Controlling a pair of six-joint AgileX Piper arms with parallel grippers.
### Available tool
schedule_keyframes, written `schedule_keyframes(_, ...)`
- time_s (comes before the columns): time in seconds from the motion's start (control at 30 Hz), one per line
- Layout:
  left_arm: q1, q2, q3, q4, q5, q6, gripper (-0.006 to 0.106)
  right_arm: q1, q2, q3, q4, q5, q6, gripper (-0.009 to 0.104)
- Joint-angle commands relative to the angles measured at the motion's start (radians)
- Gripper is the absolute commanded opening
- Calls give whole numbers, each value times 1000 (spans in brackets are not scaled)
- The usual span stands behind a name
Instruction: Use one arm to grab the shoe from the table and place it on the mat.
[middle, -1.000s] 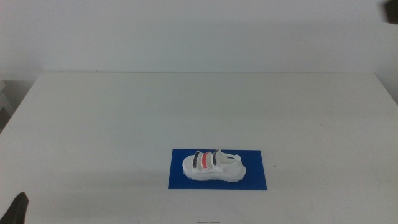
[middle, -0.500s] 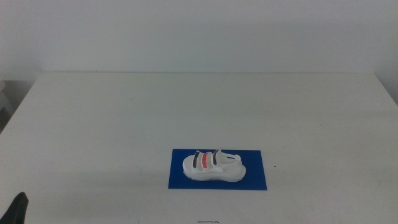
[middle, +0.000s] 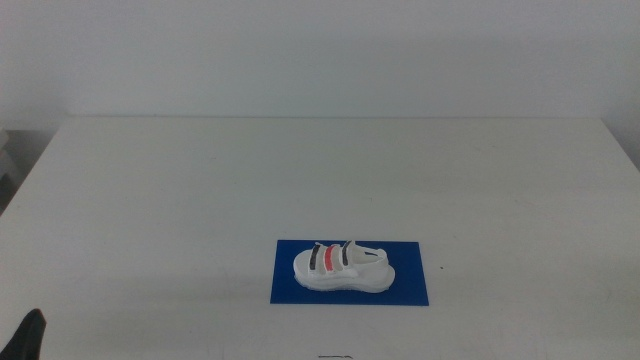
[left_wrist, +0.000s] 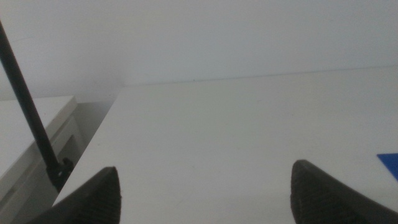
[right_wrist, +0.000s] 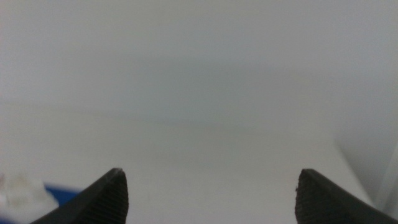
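Note:
The white shoe (middle: 341, 267) with a dark strap and a red strap lies on its sole on the deep-blue mat (middle: 410, 290), near the front middle of the white table (middle: 300, 170). My left gripper (left_wrist: 205, 186) is open and empty at the table's front left corner; its tip shows in the middle view (middle: 28, 335). The mat's corner (left_wrist: 390, 163) shows in the left wrist view. My right gripper (right_wrist: 211, 193) is open and empty; it is out of the middle view. The right wrist view shows a blurred bit of the shoe (right_wrist: 22, 190) and the mat (right_wrist: 62, 194).
A thin black rod (left_wrist: 31, 112) and a white shelf (left_wrist: 31, 130) stand beside the table's left edge. A tiny dark speck (middle: 443, 267) lies on the table right of the mat.
The left gripper's tip has stayed still at the bottom left corner of the middle view. The shoe and mat have not moved.

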Motion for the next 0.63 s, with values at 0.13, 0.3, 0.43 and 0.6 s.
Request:
schedule_keyframes(0.13,-1,-19,-3,-9,-83,-15,94,-7,-25,67,-8,-47,-4,71)
schedule_keyframes(0.3,-1,-19,-3,-9,-83,-15,94,-7,-25,87,-7,12,-4,71)
schedule_keyframes(0.43,-1,-19,-3,-9,-83,-15,94,-7,-25,87,-7,29,-4,71)
schedule_keyframes(0.6,-1,-19,-3,-9,-83,-15,94,-7,-25,87,-11,29,-4,71)
